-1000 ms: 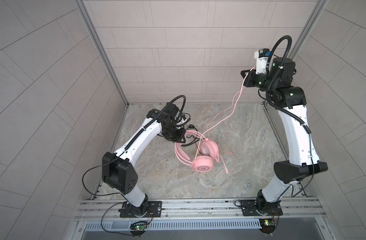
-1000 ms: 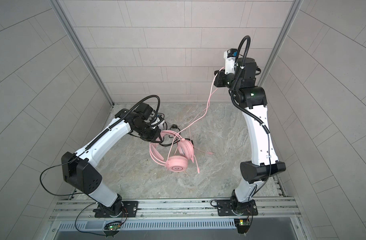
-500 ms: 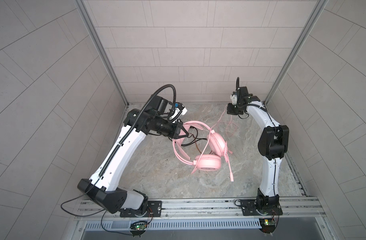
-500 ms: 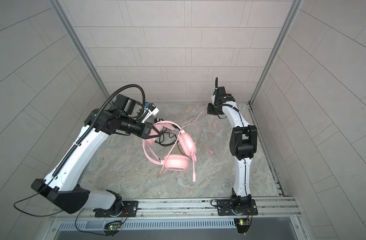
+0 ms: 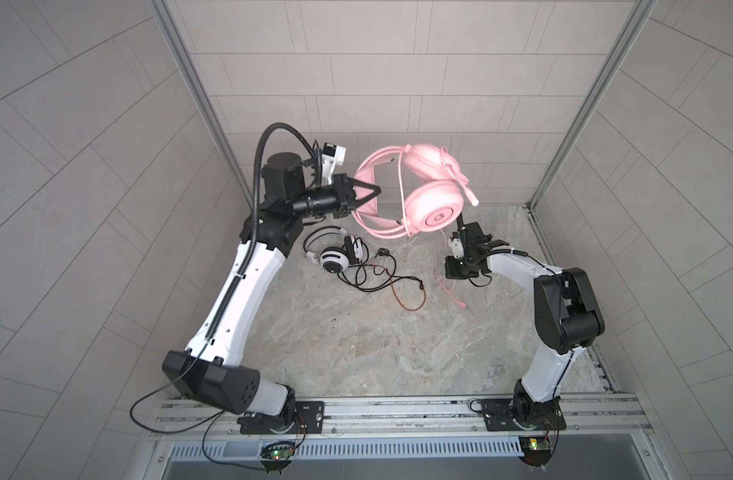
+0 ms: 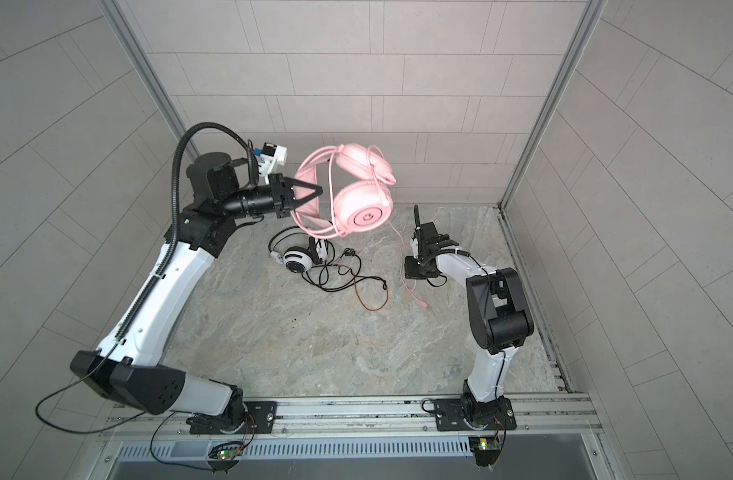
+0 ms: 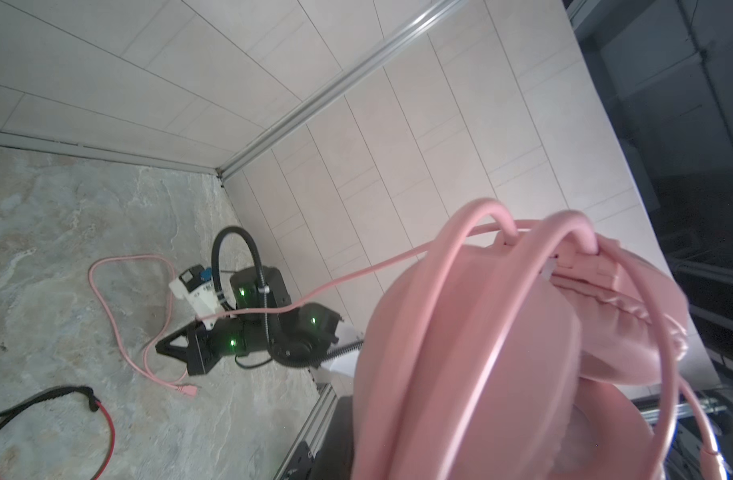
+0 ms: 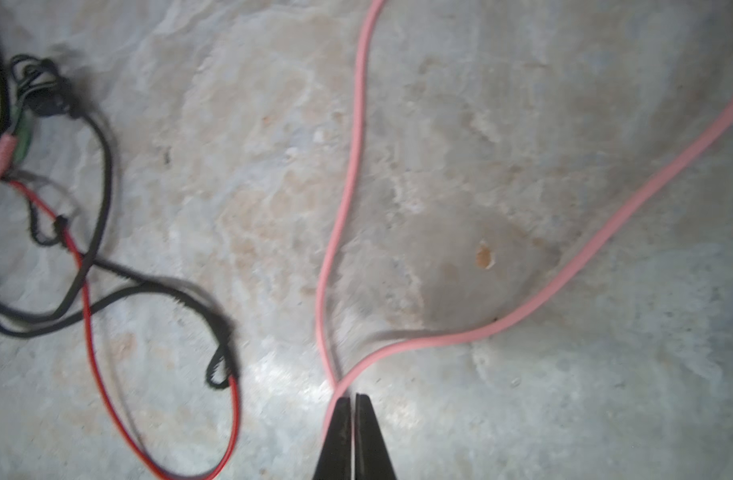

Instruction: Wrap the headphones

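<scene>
Since a second ago, the pink padded over-ear headset (image 5: 433, 195) has left the marbled stone-look tabletop (image 5: 356, 353) and hangs above it. The left gripper (image 5: 373, 192) pinches its curved headband. The right gripper (image 8: 351, 399) has dropped low, jaws pressed together, tips touching the thin pink cable (image 8: 358, 124); whether they grip it is unconfirmed. Cable slack now appears available for winding. The white-and-black striped-cup headset (image 5: 335, 259) lies on the tabletop.

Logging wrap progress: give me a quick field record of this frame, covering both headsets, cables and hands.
left hand: shut on pink headset at its headband, held in the air
right hand: shut on pink cable, low over the table
pink cable: partly looped over the cups, plug end on table
white-and-black headset: on table, untouched
black cable: loose tangle beside it, not wrapped
</scene>
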Motion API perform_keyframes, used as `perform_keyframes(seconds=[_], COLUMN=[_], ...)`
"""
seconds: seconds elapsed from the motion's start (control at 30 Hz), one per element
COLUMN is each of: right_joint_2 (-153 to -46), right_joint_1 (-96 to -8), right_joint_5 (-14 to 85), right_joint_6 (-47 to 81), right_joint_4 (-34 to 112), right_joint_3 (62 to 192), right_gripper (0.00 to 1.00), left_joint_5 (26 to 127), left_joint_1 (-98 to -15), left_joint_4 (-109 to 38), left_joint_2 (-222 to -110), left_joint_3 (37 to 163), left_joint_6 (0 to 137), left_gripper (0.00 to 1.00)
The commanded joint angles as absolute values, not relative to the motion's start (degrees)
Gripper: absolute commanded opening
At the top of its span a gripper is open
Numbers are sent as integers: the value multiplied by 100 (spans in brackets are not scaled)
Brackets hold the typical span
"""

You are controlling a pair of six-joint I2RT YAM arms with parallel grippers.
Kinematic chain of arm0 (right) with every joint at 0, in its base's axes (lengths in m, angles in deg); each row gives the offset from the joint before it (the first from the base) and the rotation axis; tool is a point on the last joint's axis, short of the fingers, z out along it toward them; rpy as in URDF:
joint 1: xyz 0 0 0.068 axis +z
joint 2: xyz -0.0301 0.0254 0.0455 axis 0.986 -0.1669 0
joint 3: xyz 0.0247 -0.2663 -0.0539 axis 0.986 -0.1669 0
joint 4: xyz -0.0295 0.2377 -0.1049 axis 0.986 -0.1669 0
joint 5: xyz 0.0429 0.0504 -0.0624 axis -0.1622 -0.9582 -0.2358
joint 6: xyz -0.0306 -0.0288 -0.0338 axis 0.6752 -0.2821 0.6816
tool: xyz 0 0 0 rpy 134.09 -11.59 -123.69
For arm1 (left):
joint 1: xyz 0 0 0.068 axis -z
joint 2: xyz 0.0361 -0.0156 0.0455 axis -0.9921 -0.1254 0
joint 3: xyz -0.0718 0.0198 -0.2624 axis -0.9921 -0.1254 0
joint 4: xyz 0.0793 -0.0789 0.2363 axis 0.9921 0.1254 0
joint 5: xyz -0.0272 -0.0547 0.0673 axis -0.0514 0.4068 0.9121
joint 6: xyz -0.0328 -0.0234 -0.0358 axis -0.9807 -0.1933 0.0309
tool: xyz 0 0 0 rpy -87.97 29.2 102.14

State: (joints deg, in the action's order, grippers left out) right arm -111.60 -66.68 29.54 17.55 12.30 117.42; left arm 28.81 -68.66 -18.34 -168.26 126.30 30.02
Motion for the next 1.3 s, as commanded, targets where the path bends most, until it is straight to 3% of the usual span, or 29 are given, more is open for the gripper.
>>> perform_keyframes(seconds=[0.0,0.1,0.37,0.67,1.0,1.1,1.27], right_joint_2=[-10426,-9781,-8431,-7102,-7823,-8156,-9195], right_joint_1=[-6293,-5784,-3928,-2716,-3047,-3724,-5632], right_joint_5=[3402,3650,4786,5641,6729,6548,5110], right_joint_6=[1734,1685,1470,1301,2863,3294,3546], right_joint_4=[1456,1193,107,-989,-2365,-2330,-2316], right_joint_3=[11355,11006,10574,11136,13963,14858,16620], right_gripper=[0,0,0,0,0,0,0], left_joint_5=[3436,4351,6220,7883,8714,8461,7385], left_joint_1=[-7054,-7361,-7480,-7378,-6323,-5859,-5200], left_joint_4=[-2254,-1505,-1711,-1970,-916,-426,662], left_joint_2=[-16915,-17062,-17583,-18057,-17995,-17835,-17405], left_joint_3=[13149,13292,13144,12485,12133,11855,11409], left_joint_6=[2821,3353,3787,4309,6052,6676,7374], left_gripper=[0,0,0,0,0,0,0])
